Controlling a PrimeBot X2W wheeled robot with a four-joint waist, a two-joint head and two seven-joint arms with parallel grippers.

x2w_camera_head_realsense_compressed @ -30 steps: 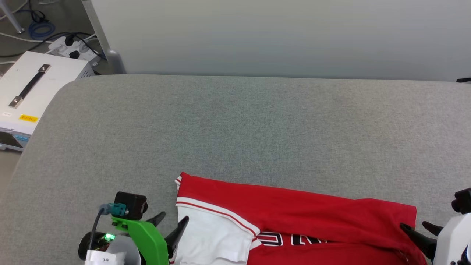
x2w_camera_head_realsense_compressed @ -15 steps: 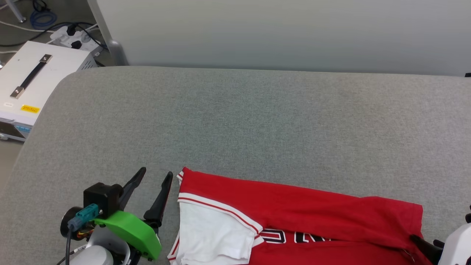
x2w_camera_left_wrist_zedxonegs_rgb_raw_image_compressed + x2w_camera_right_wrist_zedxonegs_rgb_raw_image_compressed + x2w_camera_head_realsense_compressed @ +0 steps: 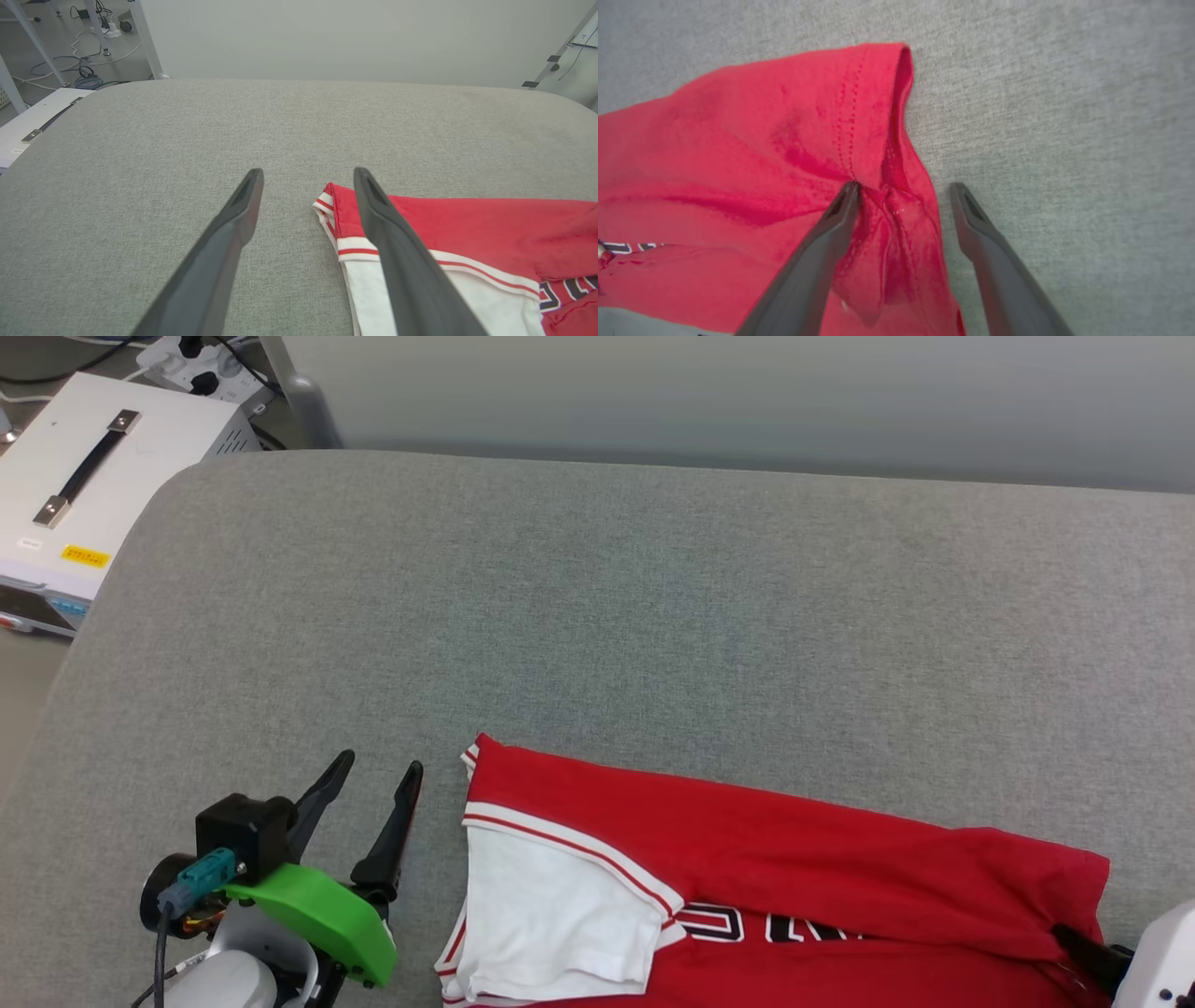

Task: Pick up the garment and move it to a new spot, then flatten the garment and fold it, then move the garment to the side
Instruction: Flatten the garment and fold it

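Head view: the garment [image 3: 766, 859] lies at the near edge of the grey padded table [image 3: 597, 616], right of centre. Its red far portion is laid over itself so that only the upper part of the black-and-white lettering shows, and a white sleeve lies at its left end. Since a second ago the left gripper [image 3: 380, 763] has come off the sleeve edge, where its fingers were then; it now stands just left of the garment, apart from it, jaws spread and empty. The left wrist view confirms this, with bare table between the fingers and the striped trim beside the right one. The whole picture has also shifted, which is camera movement, not movement of the cloth. The right gripper [image 3: 1088, 952] remains at the garment's right hem. In the right wrist view [image 3: 906, 186] its jaws stand wide, one finger against bunched red fabric and the other over bare table, so nothing is clamped. Judgement: one fold appears laid and released; the puckered right hem wants smoothing before further folding. A white case with a black handle [image 3: 84, 495] and a power strip [image 3: 187, 355] sit off the table's far left. Neither obstructs the work.
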